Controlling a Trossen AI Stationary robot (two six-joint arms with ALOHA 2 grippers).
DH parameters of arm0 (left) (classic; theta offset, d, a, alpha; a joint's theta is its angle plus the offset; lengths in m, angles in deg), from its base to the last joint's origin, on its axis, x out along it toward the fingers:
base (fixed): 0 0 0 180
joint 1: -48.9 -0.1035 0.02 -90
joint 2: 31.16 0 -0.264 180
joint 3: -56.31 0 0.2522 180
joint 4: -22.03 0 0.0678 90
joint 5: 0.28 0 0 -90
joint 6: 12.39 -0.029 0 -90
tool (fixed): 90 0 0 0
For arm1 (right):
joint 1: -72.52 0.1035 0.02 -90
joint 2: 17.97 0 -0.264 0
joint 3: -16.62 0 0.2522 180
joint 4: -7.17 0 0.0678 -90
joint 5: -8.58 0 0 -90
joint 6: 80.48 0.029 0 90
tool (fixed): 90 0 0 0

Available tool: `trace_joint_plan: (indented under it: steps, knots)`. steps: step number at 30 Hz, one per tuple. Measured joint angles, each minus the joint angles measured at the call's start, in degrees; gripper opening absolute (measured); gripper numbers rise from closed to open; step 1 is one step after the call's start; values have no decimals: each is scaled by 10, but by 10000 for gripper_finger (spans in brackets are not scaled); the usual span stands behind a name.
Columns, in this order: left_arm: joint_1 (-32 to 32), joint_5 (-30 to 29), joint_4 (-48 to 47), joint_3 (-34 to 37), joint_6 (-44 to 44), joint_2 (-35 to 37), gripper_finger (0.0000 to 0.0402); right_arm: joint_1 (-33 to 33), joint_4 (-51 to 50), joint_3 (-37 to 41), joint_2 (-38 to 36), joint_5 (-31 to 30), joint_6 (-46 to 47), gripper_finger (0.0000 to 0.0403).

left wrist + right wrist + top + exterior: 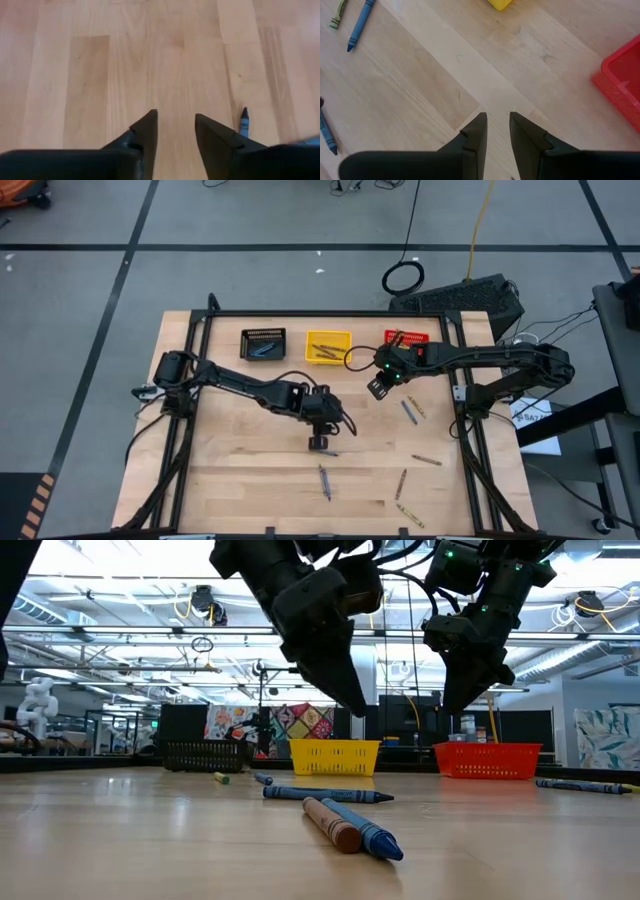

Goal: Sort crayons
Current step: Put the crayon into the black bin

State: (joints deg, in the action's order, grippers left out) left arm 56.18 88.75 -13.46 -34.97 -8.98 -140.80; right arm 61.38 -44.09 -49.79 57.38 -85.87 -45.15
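The left gripper [321,442] hangs over the middle of the table [230,470], its fingers [145,131] parted with bare wood showing between them and nothing held. A blue crayon [244,121] lies just beside its right finger, apart from it.

The right gripper [380,387] hovers above the table nearer the far edge, between the yellow bin [328,346] and the red bin [405,340]. Its fingers [476,131] stand a narrow gap apart, and that gap holds only wood.

Three small bins sit in a row along the far edge: a black bin [264,344] at the left holding blue crayons, the yellow one in the middle holding brown crayons, the red one at the right.

The loose crayons [324,480] lie scattered over the near and right parts of the table: a pair near the middle front, two just right of the right gripper [409,411], one farther right [427,460], and more toward the near right corner [409,516].

In the low view a brown crayon [331,824] and a blue one [365,831] lie side by side, touching, close to the near edge, with another blue one [325,795] behind them.

The near left part of the table is open wood, and so is the strip between the two grippers.
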Motion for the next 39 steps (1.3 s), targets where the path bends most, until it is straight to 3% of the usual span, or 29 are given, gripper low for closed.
trace_joint_plan:
  steps: [27, 39]
  knots:
    - [86, 28, -115, 0, -53, 0, 145, 0, 2, 0, 0, -17, -1, 71]
    - [91, 13, -111, 0, -68, -6, 145, 0, 99, 0, 0, -15, -11, 71]
